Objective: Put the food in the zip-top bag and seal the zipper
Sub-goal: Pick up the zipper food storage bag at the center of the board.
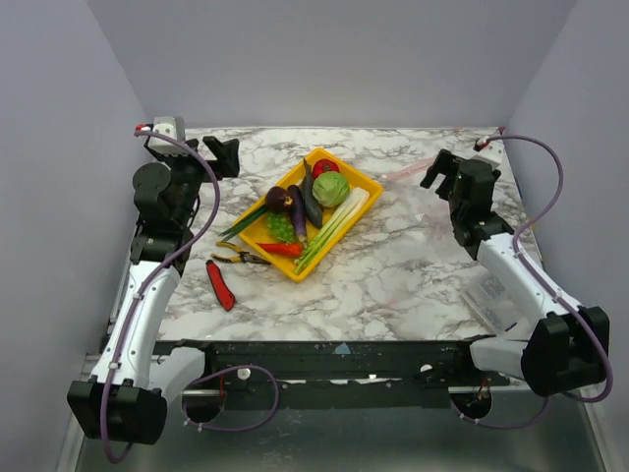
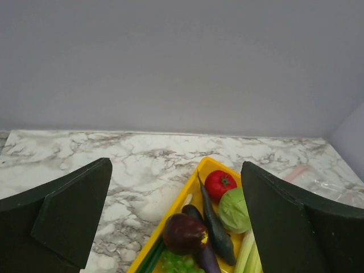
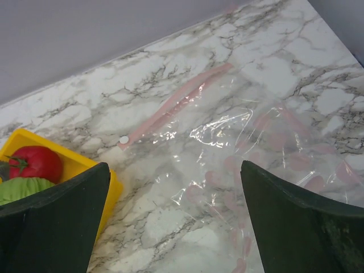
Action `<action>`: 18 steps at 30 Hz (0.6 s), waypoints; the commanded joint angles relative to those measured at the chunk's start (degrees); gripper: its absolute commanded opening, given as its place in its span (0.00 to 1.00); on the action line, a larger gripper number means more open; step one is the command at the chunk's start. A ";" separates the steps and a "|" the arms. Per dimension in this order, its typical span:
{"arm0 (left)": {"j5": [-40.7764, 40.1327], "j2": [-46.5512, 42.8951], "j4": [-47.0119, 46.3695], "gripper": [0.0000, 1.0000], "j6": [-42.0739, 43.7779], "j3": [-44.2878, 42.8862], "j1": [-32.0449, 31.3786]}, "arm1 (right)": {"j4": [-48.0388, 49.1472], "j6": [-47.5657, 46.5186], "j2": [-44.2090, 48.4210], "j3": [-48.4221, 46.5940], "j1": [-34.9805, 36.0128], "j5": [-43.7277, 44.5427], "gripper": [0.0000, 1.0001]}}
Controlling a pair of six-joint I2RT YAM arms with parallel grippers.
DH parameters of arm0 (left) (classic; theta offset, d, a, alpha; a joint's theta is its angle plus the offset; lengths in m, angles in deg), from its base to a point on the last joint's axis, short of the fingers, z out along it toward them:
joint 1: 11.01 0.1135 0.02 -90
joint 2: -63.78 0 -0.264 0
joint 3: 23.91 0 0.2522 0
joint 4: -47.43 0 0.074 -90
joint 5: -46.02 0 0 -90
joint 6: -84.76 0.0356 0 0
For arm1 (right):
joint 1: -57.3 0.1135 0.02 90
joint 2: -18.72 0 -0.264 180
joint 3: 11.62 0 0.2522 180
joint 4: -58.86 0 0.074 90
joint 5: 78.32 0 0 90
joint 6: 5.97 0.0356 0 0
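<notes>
Film of the zip-top bag looks limp and slippery, lying flat near the surface's far right corner; its zipper edge seems the firmest hold. Food sits in a yellow tray toward the far edge. Both arms hover raised, left end effector and right end effector spread, empty.

**Where your cameras look**

Your top view looks down from above and behind the arm bases, covering the whole table. Both wrist views sit low (much nearer), facing the far wall, and share the tomato in the yellow tray.
</notes>
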 commanded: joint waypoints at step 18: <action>9.05 -0.28 8.30 0.98 1.48 -2.51 -8.72 | -29.48 22.98 -24.71 -27.60 0.07 15.34 1.00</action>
